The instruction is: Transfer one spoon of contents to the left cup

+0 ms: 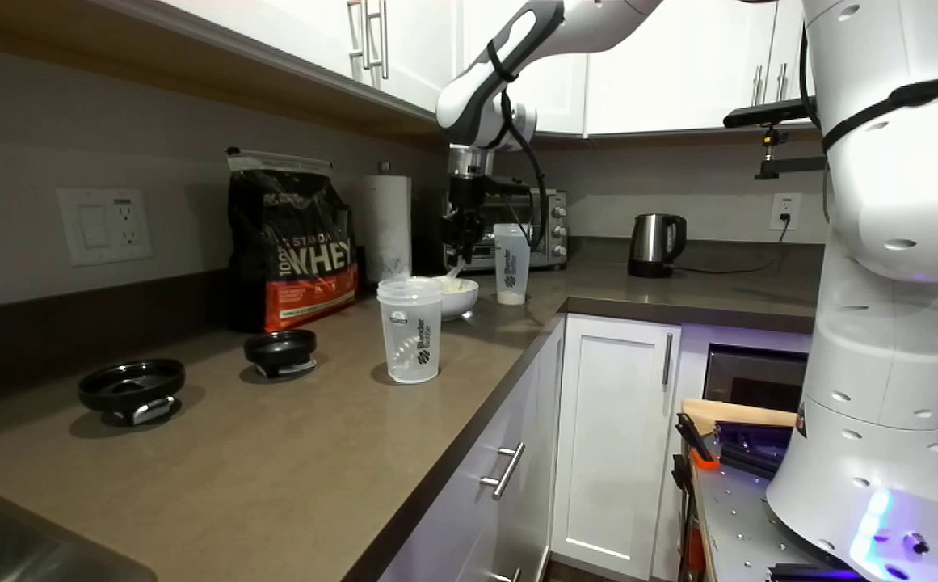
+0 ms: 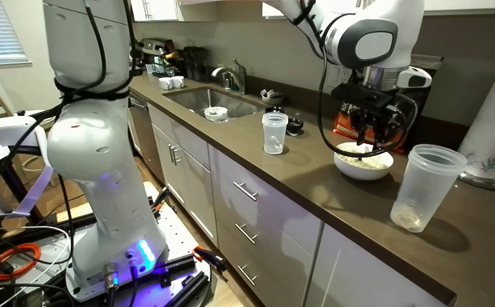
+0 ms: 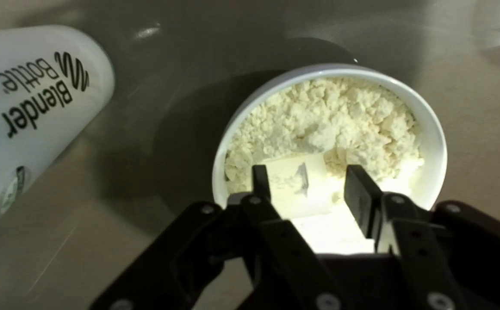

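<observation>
Nearest us in the wrist view, the gripper (image 3: 308, 183) hung over a white bowl (image 3: 433, 146) of pale powder (image 3: 340, 112), its jaws part-way apart. We saw the spoon (image 3: 290, 185) in that bowl, framed between the fingertips (image 3: 260, 183), with powder showing between it and one of them; whether the other touched it we could not tell. In an exterior view we found its long axis slanting, the handle (image 1: 454, 272) pointing up out of the bowl toward the gripper; its lower end we could not make out. Apart from the bowl, the left cup (image 1: 412, 335) stood upright.
</observation>
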You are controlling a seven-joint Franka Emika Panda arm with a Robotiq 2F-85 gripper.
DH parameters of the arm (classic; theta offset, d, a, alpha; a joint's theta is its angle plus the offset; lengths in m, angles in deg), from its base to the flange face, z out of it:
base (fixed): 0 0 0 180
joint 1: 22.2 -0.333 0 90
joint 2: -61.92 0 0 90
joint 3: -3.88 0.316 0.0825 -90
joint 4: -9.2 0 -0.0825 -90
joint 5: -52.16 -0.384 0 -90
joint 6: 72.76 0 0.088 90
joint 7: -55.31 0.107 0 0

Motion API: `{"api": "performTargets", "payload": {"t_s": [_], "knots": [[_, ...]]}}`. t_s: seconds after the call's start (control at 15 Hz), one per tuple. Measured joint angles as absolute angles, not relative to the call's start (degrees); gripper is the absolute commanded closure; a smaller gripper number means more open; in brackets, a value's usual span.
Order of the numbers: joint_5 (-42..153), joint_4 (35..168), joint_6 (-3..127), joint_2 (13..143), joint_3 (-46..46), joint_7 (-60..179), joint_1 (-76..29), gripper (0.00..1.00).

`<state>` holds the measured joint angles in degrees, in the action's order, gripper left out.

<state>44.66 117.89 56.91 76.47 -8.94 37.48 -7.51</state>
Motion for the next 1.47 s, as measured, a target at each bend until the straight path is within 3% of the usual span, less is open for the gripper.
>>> {"api": "performTargets", "payload": {"t_s": [0.07,0.2,0.27,0.33,0.47,0.67,0.87,1.0,1.07,1.2,1.47], "knots": [[44.7,117.9,56.9,76.6,-8.9,37.5,-7.5,0.72],[44.7,117.9,56.7,76.8,-8.9,37.5,-7.5,0.73],[44.7,117.8,56.5,76.9,-8.9,37.5,-7.5,0.81],[44.7,117.8,56.3,76.9,-8.9,37.5,-7.5,0.75],[44.7,117.6,55.8,76.9,-8.9,37.5,-7.5,0.75],[44.7,117.3,55.3,76.9,-8.9,37.6,-7.5,0.87],[44.7,117.1,55.2,76.9,-8.9,37.6,-7.5,0.93],[44.7,117.0,55.0,76.9,-8.9,37.6,-7.5,0.88],[44.7,117.0,55.0,76.9,-8.9,37.6,-7.5,0.79],[44.7,117.0,54.8,77.0,-8.9,37.6,-7.5,0.95],[44.7,117.0,54.7,77.1,-8.9,37.6,-7.5,0.98]]}}
